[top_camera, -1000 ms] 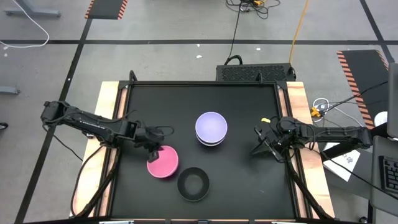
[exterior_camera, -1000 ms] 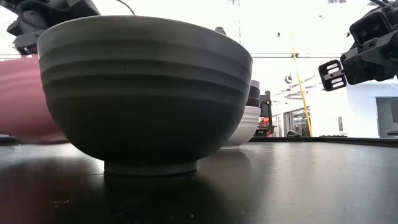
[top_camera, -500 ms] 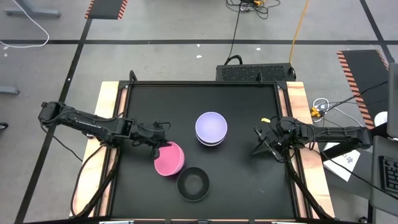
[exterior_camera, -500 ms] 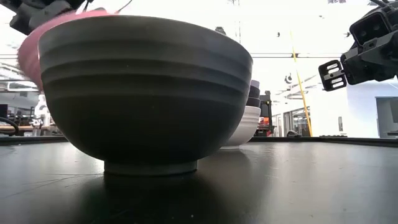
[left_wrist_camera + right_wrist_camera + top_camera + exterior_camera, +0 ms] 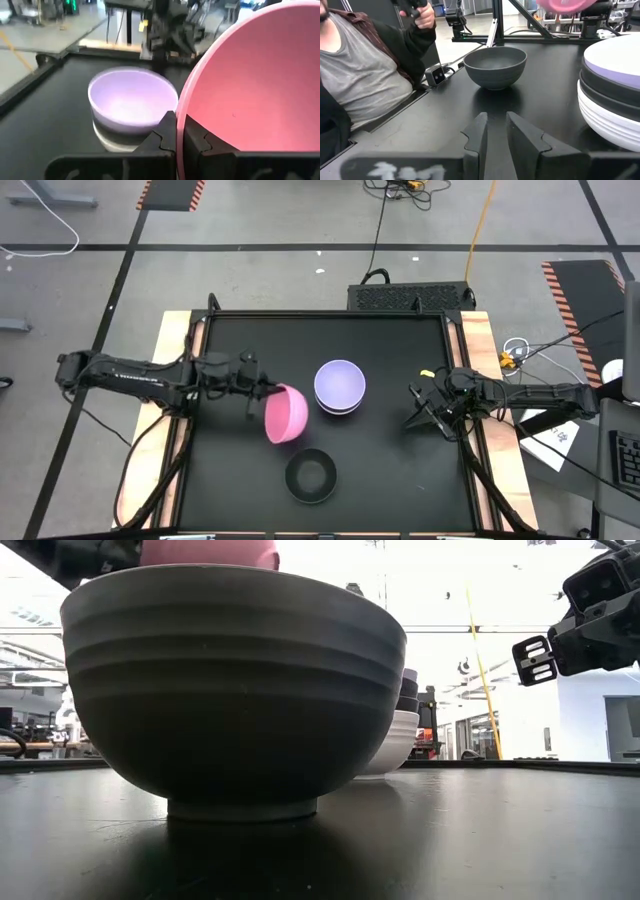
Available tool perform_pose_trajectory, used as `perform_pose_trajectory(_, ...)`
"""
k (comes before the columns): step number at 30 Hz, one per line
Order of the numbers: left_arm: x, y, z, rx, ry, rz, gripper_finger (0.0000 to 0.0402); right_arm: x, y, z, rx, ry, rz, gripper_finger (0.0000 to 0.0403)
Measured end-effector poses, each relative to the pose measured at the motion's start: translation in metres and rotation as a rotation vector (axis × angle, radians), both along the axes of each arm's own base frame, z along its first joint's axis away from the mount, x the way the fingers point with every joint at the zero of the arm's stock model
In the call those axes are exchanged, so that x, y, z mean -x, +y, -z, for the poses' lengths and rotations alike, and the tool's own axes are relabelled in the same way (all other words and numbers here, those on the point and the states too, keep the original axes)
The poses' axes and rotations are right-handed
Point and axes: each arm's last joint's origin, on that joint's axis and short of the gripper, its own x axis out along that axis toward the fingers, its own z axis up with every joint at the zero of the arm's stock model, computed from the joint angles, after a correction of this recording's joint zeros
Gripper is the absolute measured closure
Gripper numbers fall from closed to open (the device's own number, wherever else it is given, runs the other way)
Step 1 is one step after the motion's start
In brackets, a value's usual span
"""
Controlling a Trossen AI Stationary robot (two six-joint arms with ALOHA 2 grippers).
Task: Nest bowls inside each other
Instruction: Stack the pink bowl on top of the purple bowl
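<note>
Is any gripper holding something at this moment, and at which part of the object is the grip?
The left gripper holds the pink bowl by its rim, one finger inside and one outside, lifted and tilted. The right gripper holds nothing.

Mid-frame above the black tabletop [image 5: 400, 470], the left tool [image 5: 262, 392] grips the rim of a pink bowl [image 5: 285, 414], tipped on its side. Just right sits a lavender-topped stack [image 5: 340, 387]; a lone black bowl [image 5: 311, 477] lies below. The right tool [image 5: 418, 406] waits near the right edge
</note>
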Motion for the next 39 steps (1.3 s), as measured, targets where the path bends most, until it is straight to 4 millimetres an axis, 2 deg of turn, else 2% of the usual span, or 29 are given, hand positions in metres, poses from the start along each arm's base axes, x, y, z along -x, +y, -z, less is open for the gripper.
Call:
perform_pose_trajectory(4, -0.005, 0.011, -0.013, 0.006, -0.002, -0.011, 0.0399, 0.000, 0.000, 0.000, 0.000, 0.000, 0.000, 0.0341)
perform_pose_trajectory(10, -0.023, 0.017, -0.049, -0.028, 0.010, 0.015, 0.0399, 0.000, 0.000, 0.001, 0.001, 0.009, -0.002, 0.0341)
perform_pose_trajectory(13, -0.035, 0.019, -0.061, -0.048, 0.045, 0.021, 0.0399, 0.000, 0.000, 0.002, 0.004, 0.013, -0.003, 0.0341)
perform_pose_trajectory(19, -0.060, 0.024, -0.067, -0.076, 0.122, 0.018, 0.0399, 0.000, 0.000, 0.002, 0.003, 0.018, -0.004, 0.0341)
perform_pose_trajectory(32, -0.106, 0.054, -0.093, -0.057, 0.288, -0.037, 0.0399, 0.000, 0.000, 0.002, 0.001, 0.019, -0.004, 0.0341)
perform_pose_trajectory(39, -0.115, 0.058, -0.105, -0.051, 0.303, -0.033, 0.0399, 0.000, 0.000, 0.002, 0.002, 0.020, -0.007, 0.0341)
